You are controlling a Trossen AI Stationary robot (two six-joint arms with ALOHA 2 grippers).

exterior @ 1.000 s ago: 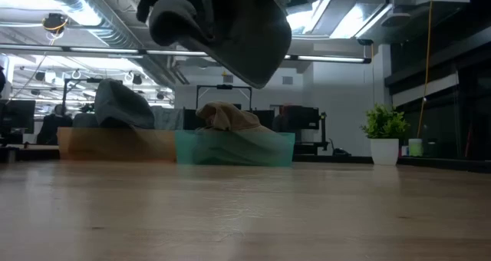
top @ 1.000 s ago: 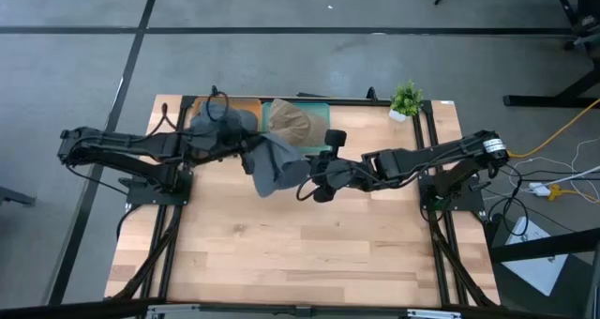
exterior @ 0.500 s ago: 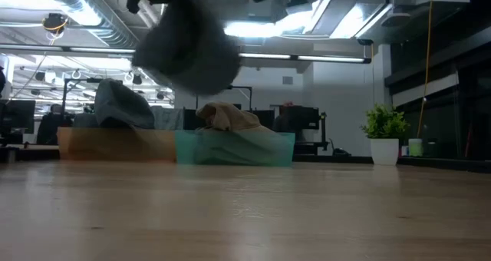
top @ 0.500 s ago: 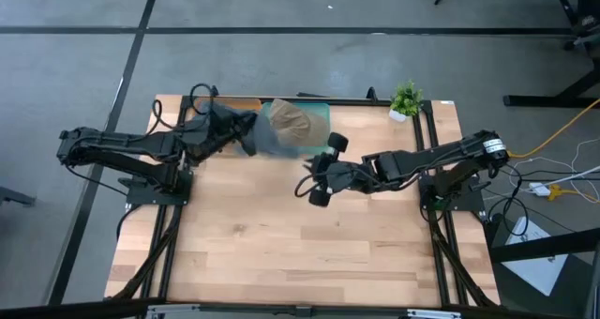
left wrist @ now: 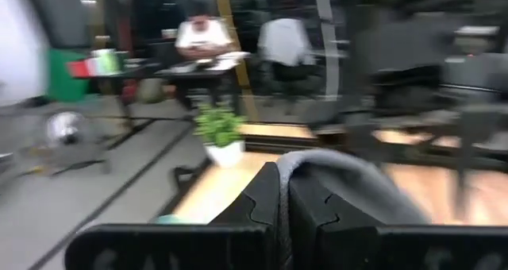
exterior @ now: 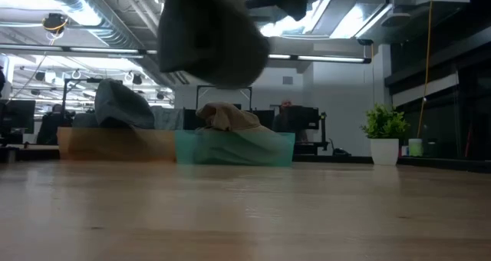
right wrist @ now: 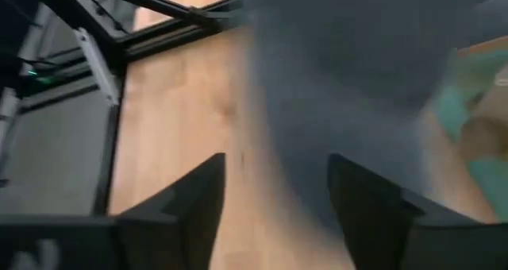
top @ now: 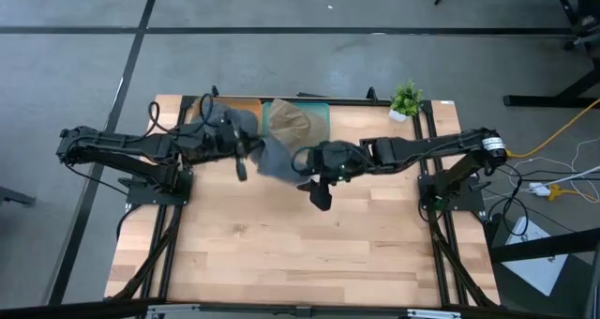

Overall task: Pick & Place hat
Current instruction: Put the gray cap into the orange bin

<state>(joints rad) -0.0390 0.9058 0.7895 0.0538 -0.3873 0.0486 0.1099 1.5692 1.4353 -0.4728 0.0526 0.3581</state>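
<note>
A dark grey hat (top: 274, 157) hangs in the air over the table's far middle; the low view shows this hat (exterior: 211, 38) well clear of the wood. My left gripper (top: 242, 155) is shut on it from the left side. My right gripper (top: 307, 169) stands open just right of the hat, which fills the right wrist view ahead of its spread fingers (right wrist: 198, 198). I cannot tell whether those fingers touch it. Another grey hat (top: 225, 120) rests in a brown box, and a tan hat (top: 291, 122) lies in a teal box. My left gripper (left wrist: 283, 192) pinches the hat's grey edge (left wrist: 317, 160) between its two shut fingers. It comes roughly level from the table's left side. The rest of the hat hangs beyond and below the fingers, lifted clear of the table.
The brown box (exterior: 115, 143) and the teal box (exterior: 234, 147) stand side by side at the far edge. A small potted plant (top: 406, 100) stands at the far right corner. Bare wood (top: 281, 244) spreads across the near half of the table.
My right gripper has opened and let go of the hat, drawn back a little, then come toward the hat again. My left gripper has swung the hat toward the far-left boxes and partly back, so the hat now hangs from the left gripper alone.
</note>
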